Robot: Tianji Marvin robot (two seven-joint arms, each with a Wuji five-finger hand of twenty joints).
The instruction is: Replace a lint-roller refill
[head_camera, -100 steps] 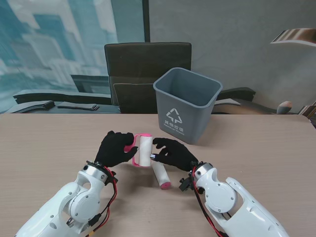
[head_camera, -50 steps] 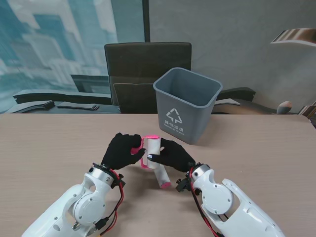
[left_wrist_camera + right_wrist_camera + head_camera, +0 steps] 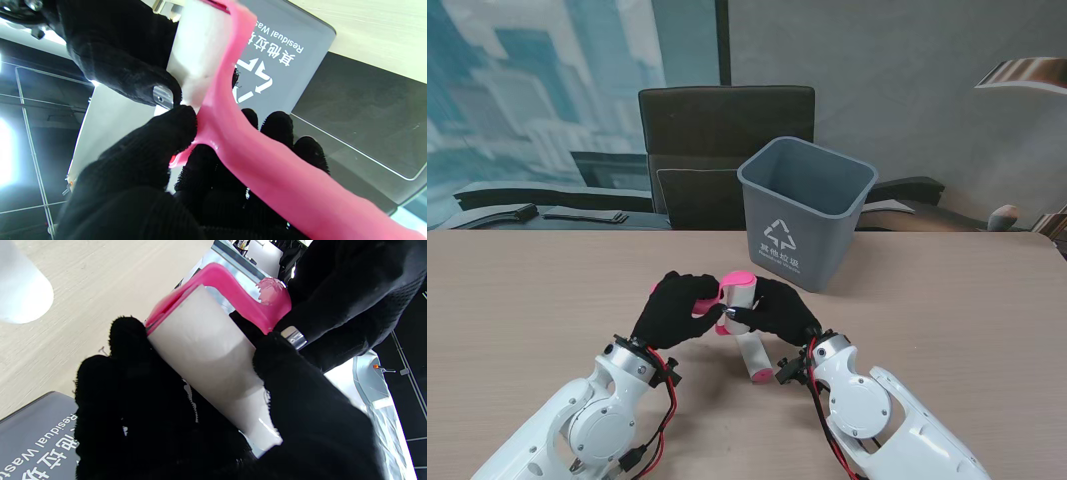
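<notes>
While both arms meet over the middle of the surface [image 3: 947,300], the scene reads like this from left to right:

Left robot hand [image 3: 672,308]: black-gloved, fingers wrapped round the pink handle [image 3: 267,166] of the lint roller, thumb pressed against the handle's bend just beside the roll.

Lint roller [image 3: 732,292]: held up off the surface between the two hands, with its pink frame [image 3: 233,293] curving over the end of the white roll.

White roll [image 3: 213,373]: sitting on the roller's frame, tilted, its outer sheet looking plain and slightly wrinkled in the right wrist view.

Spare roll [image 3: 752,355]: a white cylinder with a pink end, lying on the surface just nearer to me than the hands, touched by neither.

Right robot hand [image 3: 779,310]: black-gloved too, closed round the white roll, with fingers on one side and thumb on the other; a metal fingertip [image 3: 160,96] shows through the glove.

Bin [image 3: 805,215]: grey, with a recycling mark on its front, standing on the surface farther from me, behind the hands.
</notes>
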